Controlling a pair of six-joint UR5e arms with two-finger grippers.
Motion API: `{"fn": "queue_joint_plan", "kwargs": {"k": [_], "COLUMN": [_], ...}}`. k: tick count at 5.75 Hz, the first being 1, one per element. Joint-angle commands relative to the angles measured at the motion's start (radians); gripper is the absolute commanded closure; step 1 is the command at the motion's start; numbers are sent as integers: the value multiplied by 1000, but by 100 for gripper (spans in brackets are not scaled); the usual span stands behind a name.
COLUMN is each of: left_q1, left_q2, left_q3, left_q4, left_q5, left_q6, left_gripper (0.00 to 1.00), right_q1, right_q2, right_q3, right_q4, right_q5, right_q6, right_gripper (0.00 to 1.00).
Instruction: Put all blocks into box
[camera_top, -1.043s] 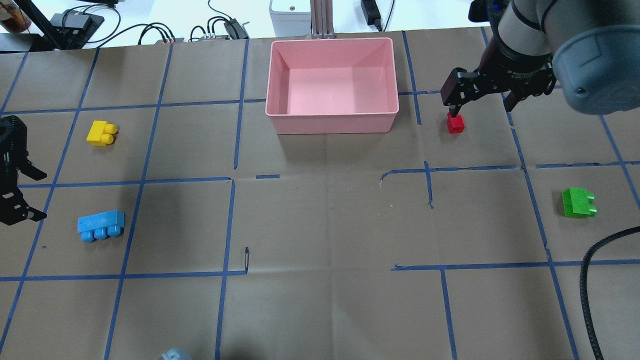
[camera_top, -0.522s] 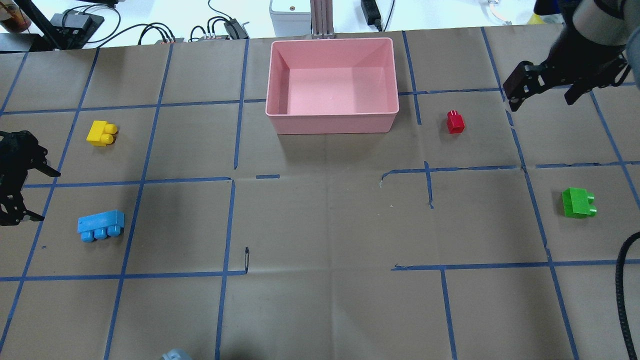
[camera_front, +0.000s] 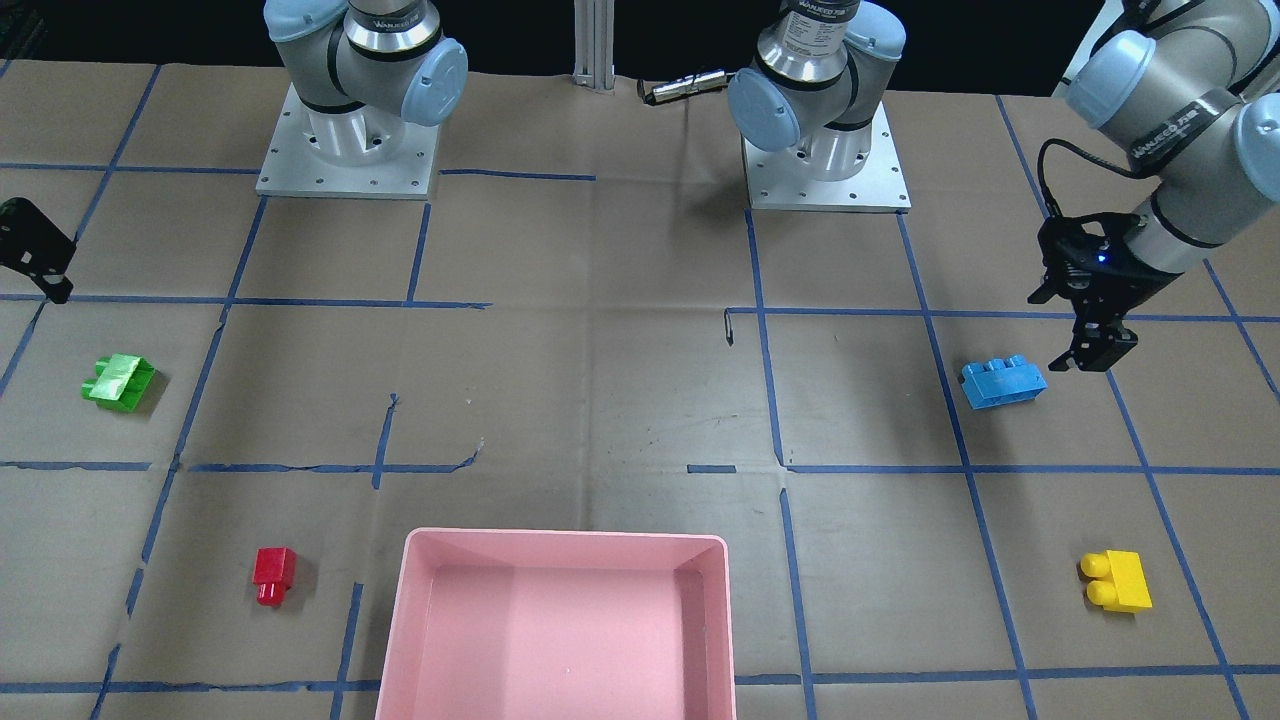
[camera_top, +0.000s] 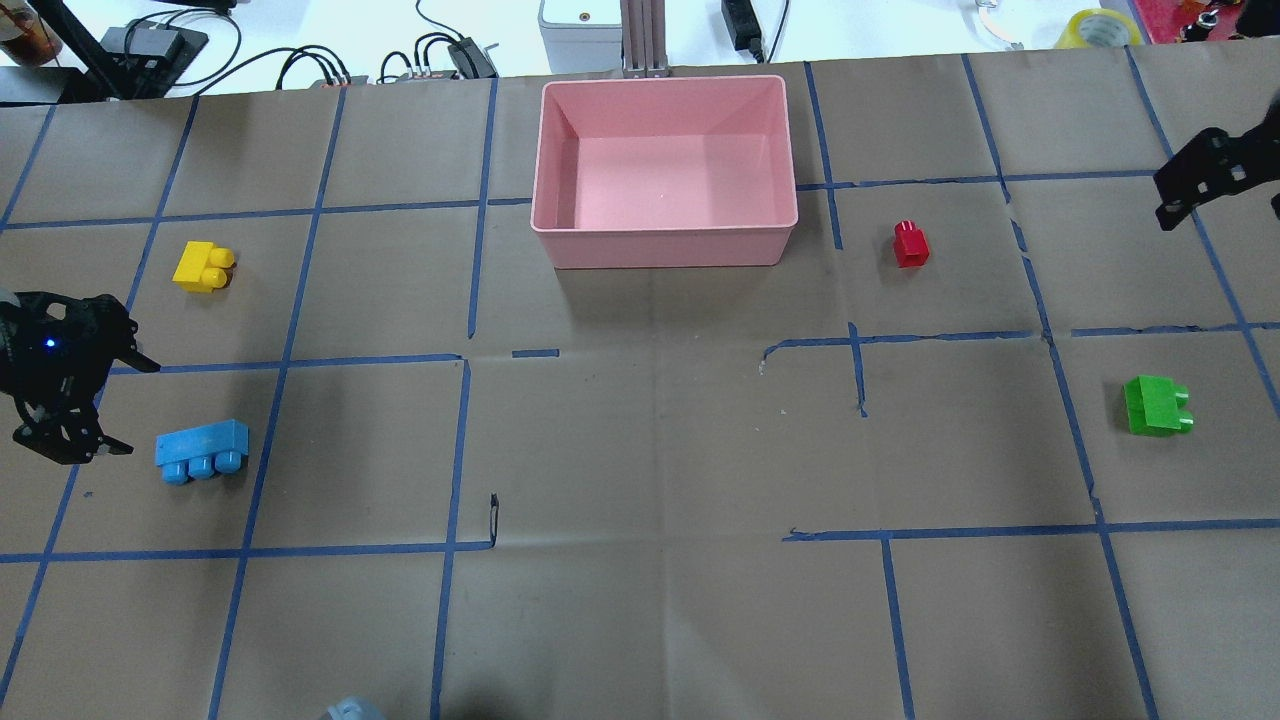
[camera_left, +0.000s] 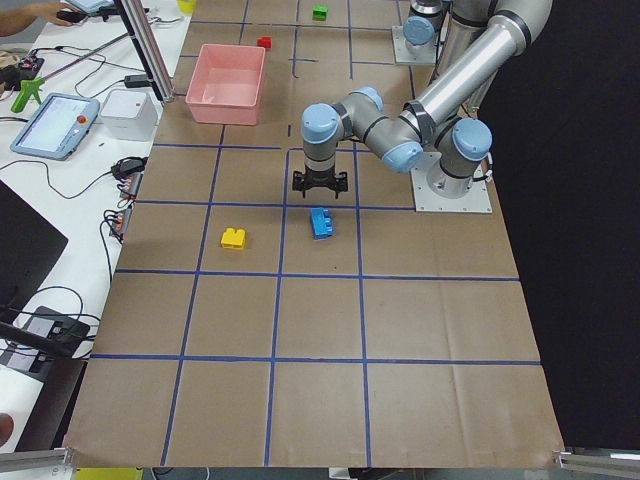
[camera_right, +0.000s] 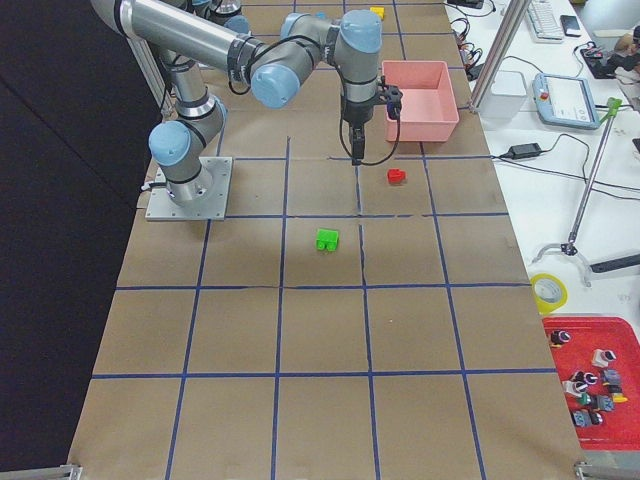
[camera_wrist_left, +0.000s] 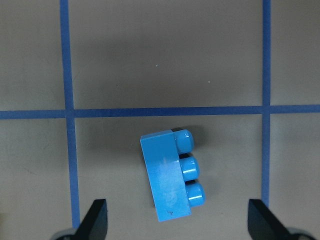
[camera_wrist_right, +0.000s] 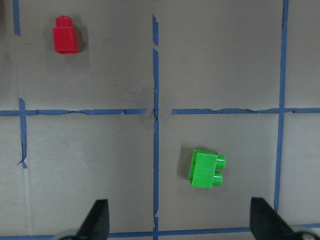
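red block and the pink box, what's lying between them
Only bare brown paper crossed by one strip of blue tape separates the red block from the box; no other block. The overhead view shows it.

Table (camera_top: 640, 450) bears box (camera_top: 660, 248), red brick (camera_top: 910, 245), green brick (camera_top: 1155, 405), blue brick (camera_top: 202, 445), yellow brick (camera_top: 200, 268).

We see a table (camera_top: 640, 620) covered in brown paper (camera_top: 660, 450), marked into squares by blue tape (camera_top: 285, 360). Beyond its far edge runs a white bench (camera_top: 330, 25) littered with black cables (camera_top: 312, 55), a pale box (camera_top: 580, 35) and an aluminium post (camera_top: 645, 40). A roll of yellow tape (camera_top: 1095, 28) lies there too; the opposite side falls into darkness (camera_left: 590, 250).
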Motion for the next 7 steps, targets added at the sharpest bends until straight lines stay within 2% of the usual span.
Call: {"fn": "queue_joint_plan", "kwargs": {"k": [1,3,4,5,7], "left_q1": [0,2,3,6,6], "left_q2": [-9,-15,-61,-128,-134], "left_q3": [-96,-132,-130,-141,-167], "left_q4": [148,181,231,352,371], "left_q5": [0,-35,-35,-35,-35], "left_q6": [-88,-105,-105,-110,-104], "left_gripper": [1,1,1,1,1], "right_q1": [-34,-58,-118,-138,-173], "right_q2": [7,24,38,54,103], "right_q3": [35,142,196,231,239], "right_q4": [-5,-184,-244,-298,-335], "right_q5": [1,1,9,24,50], "right_q6": [-33,-98,-118,-160,-188], "right_gripper": [0,0,0,0,0]}}
